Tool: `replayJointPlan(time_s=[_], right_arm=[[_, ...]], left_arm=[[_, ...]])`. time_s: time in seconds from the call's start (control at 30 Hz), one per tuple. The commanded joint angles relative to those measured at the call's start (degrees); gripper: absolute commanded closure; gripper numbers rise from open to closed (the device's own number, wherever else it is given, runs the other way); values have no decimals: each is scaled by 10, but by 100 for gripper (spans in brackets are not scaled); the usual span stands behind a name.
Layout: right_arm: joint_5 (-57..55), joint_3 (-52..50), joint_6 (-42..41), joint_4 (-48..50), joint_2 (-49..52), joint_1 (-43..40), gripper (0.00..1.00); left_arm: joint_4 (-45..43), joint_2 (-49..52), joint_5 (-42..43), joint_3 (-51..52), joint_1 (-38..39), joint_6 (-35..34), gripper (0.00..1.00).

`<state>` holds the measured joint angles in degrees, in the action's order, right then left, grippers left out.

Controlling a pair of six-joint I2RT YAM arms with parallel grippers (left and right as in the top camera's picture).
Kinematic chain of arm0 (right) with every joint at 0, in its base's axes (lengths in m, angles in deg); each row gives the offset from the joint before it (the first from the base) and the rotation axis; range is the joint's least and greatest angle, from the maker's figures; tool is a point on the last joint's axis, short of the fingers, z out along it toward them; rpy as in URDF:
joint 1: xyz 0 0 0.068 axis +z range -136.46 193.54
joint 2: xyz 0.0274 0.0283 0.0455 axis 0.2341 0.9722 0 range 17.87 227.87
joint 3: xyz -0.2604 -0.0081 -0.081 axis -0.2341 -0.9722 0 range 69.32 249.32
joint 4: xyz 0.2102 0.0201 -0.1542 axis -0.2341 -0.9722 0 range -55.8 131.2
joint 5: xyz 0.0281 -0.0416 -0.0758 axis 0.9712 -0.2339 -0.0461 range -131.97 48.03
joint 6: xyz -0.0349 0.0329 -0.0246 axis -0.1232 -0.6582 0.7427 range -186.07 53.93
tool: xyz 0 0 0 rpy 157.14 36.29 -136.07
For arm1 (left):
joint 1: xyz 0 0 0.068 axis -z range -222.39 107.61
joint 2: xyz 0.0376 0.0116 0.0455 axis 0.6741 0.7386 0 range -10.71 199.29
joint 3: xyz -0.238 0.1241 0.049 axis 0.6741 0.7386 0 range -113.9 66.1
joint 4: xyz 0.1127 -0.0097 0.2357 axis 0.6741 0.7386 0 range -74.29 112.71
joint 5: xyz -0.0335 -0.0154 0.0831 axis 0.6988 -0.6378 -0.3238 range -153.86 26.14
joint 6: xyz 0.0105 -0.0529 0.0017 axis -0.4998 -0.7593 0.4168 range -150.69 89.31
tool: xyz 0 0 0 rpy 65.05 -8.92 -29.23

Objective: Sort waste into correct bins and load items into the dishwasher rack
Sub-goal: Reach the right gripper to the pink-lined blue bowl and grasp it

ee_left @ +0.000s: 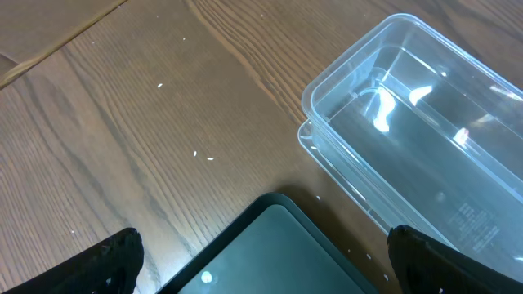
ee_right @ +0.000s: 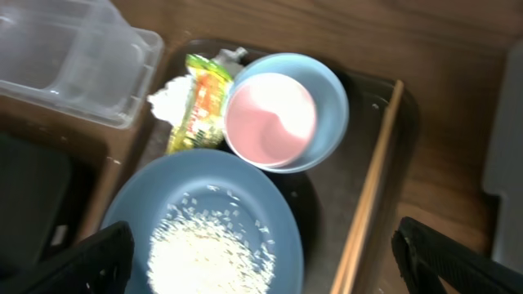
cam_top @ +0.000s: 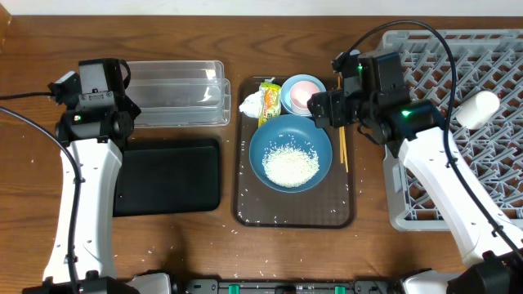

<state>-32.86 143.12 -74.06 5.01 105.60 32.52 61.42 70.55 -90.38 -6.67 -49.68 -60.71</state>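
My left gripper [ee_left: 274,265] hangs with its fingers spread wide and nothing between them. Only their dark tips show at the bottom corners of the wrist view, above one corner of the black tray [cam_top: 167,175] and beside the clear tub [cam_top: 176,94], whose far end is cut off there. My right gripper [ee_right: 261,261] is just as wide apart and empty, over the brown serving tray [cam_top: 245,204]. From overhead only my left fingers are hidden under their wrist housing. The large blue bowl [cam_top: 261,139] sits on that tray holding the rice [cam_top: 290,166], with the small light-blue bowl [cam_top: 302,92] just behind it. The snack wrapper [cam_top: 269,102] covers much of the tissue [cam_top: 249,104]. The chopsticks [cam_top: 343,151] lie along the tray's right edge, too blurred to count. The white cup [cam_top: 478,108] lies on the dishwasher rack [cam_top: 490,180], which runs out of frame and is partly under my right arm.
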Motion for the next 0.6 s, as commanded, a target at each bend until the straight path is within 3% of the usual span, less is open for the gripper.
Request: replayJointPlan(time_s=[0.0, 0.3, 0.57], right_arm=[[-25, 3, 10, -5, -1, 5, 1], [-28, 3, 7, 37, 0, 5, 1], [41, 3, -66, 60, 0, 5, 1]], left_arm=[[2, 1, -9, 1, -1, -3, 2], [2, 1, -9, 1, -1, -3, 2], [1, 1, -9, 1, -1, -3, 2]])
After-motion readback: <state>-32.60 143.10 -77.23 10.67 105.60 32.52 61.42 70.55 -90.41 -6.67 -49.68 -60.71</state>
